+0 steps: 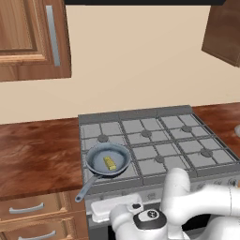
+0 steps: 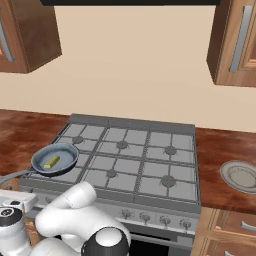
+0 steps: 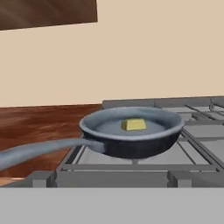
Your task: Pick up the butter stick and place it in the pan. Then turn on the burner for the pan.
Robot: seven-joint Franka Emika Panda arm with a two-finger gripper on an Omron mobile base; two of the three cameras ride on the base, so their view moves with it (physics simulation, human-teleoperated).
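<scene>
The yellow butter stick [image 1: 110,163] [image 2: 51,161] [image 3: 134,124] lies inside the grey-blue pan [image 1: 96,157] [image 2: 68,153] [image 3: 131,148]. The pan sits on the stove's front-left grate section, and the burner beneath it is hidden. The pan's long handle [image 1: 86,188] [image 3: 39,151] points out over the stove's front edge, to the left. My gripper [image 1: 112,203] [image 2: 14,201] hangs low in front of the stove, just below the pan's handle and level with the stove top. It is open, its fingertips show spread apart, and it holds nothing.
The grey stove [image 1: 187,140] [image 2: 150,150] has several other bare burners. A row of knobs [image 2: 145,217] runs along its front panel. A grey plate [image 2: 243,175] rests on the wooden counter to the right. Drawers [image 1: 28,208] sit under the left counter.
</scene>
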